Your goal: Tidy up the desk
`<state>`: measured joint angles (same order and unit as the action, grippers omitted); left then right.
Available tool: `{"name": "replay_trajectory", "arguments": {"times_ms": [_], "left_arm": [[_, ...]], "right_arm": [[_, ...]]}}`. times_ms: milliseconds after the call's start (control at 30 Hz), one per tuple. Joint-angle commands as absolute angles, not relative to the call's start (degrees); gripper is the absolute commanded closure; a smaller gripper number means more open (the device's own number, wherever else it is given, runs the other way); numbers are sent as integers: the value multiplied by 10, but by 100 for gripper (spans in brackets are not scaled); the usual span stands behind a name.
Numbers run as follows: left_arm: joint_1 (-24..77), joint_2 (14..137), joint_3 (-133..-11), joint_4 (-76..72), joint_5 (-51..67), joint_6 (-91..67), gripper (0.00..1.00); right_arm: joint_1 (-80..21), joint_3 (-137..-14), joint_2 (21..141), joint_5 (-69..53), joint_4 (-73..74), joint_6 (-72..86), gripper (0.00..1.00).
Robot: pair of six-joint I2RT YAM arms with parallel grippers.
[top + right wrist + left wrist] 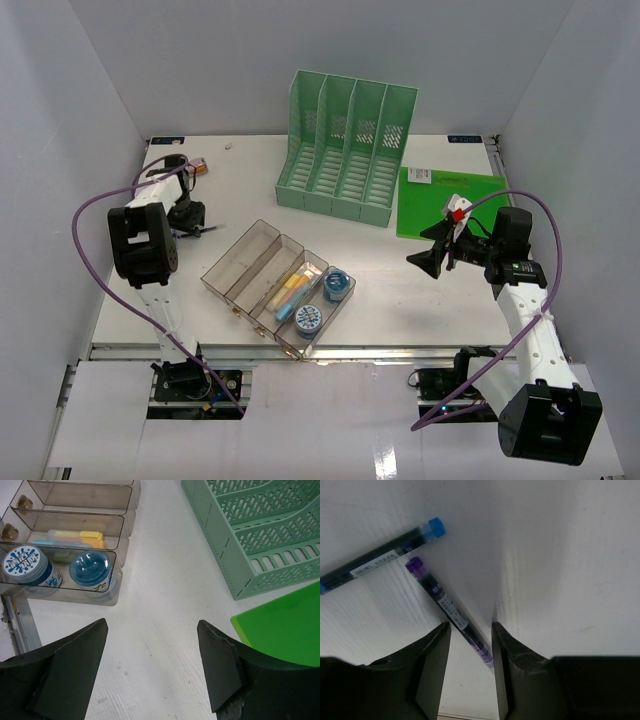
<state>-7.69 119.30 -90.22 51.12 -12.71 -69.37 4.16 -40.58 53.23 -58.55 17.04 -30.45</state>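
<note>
Landmark: clear tray [245, 262] with four long compartments, lying at an angle on the near middle of the desk [400, 290].
Left claw [470, 630]: sat just left of the tray, low over the desk, pointing down. Fingers [432, 660] stood a narrow way apart, wider than a pen.
Left claw, contact: the lower end of a purple pen [447, 607] lay on the desk between the fingers; not clamped. Whether the right-hand finger touched the pen tip could not be told.
Blue pen [380, 555]: lay flat just beyond the purple pen's cap, apart from the fingers, also left of the tray.
Right claw [152, 625]: hung well to the right of the tray, facing it. Fingers spread wide; held nothing, touched nothing.
Tray contents: two round blue tubs [90, 570] side by side in the nearest compartment; yellow, blue and pink sticks [75, 536] in the next; the two farthest held nothing visible.
File rack [345, 150]: green, slotted, upright, behind the tray and to its right.
Green sheet [440, 205]: flat on the desk, right of the tray, farther back than the right claw.
Desk: white, flat, with a metal rail [350, 350] along the front edge, nearer than the tray.
Room: plain grey-white walls [60, 120] on three sides.
Cables [95, 260]: purple, one looped from each arm.
</note>
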Motion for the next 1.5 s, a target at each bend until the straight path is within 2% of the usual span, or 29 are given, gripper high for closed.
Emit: {"name": "replay_trajectory", "arguments": {"times_ms": [0,467,633,800,967,1067,1167,1333,1467], "left_arm": [[-83,1201,-916,531,-121,-716,55],[-83,1209,-911,475,-37,-658,85],[-83,1166,-916,437,-28,-587,98],[-83,1087,-911,371,-11,-460,100],[-83,952,-798,216,126,-309,100],[-73,885,-747,191,209,-237,100],[-35,845,-711,208,243,-170,100],[81,793,-666,264,228,-40,100],[163,753,-621,274,152,40,100]], "right_arm": [[44,-415,532,-586,174,-310,21],[44,-415,532,-581,175,-312,21],[43,-415,532,-580,175,-313,21],[44,-415,531,-580,175,-313,21],[44,-415,531,-583,176,-314,21],[44,-415,531,-584,176,-314,21],[44,-414,532,-585,177,-315,21],[44,-414,532,-586,177,-315,21],[43,-413,533,-585,176,-315,21]]}}
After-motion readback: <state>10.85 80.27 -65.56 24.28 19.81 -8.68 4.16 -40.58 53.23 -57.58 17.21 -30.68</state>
